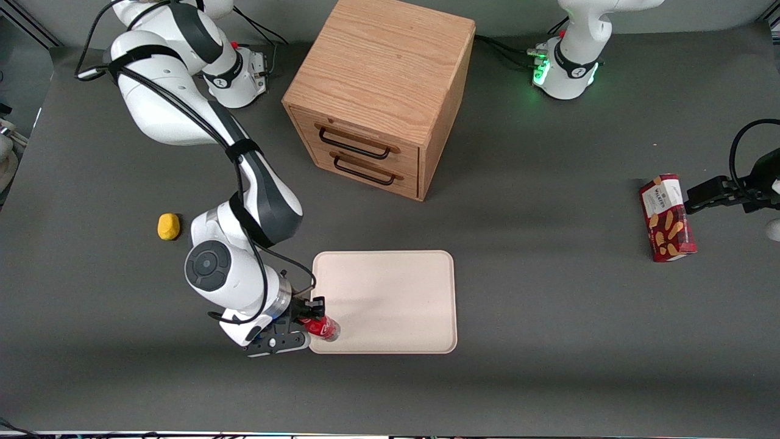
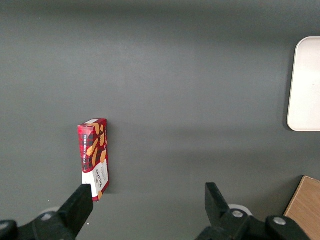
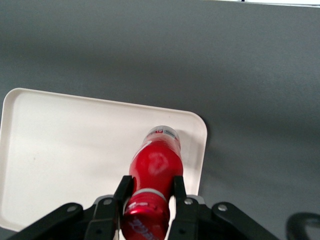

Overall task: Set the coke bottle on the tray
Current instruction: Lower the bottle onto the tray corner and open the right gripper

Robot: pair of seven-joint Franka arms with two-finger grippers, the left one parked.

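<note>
**Bottle held over the tray's near corner, base pointing down**

The dark counter (image 1: 548, 305) carries the wooden drawer cabinet (image 1: 381, 91) well away from the camera, and nearer the camera the pale tray (image 1: 390, 292), lying flat and bare apart from what hangs over one corner. That corner is the one nearest the camera at the working arm's end. There the gripper (image 1: 311, 320) sits just off the tray's edge, its fingers (image 3: 179, 192) clenched on the coke bottle (image 1: 323, 328) at the cap end.

The relation that matters is the bottle's long axis. It runs down from the fingers toward the tray surface, clear base leading and cap back between the fingers, so the bottle (image 3: 155, 170) reads as nearly upright rather than tilted. Whether the base already touches the tray cannot be told.

Judging from this, the bottle already lies over its target. The coming move likely calls for bringing the base down squarely before letting go. Released at a tilt this close to the rim, the bottle could roll off onto the counter.
</note>
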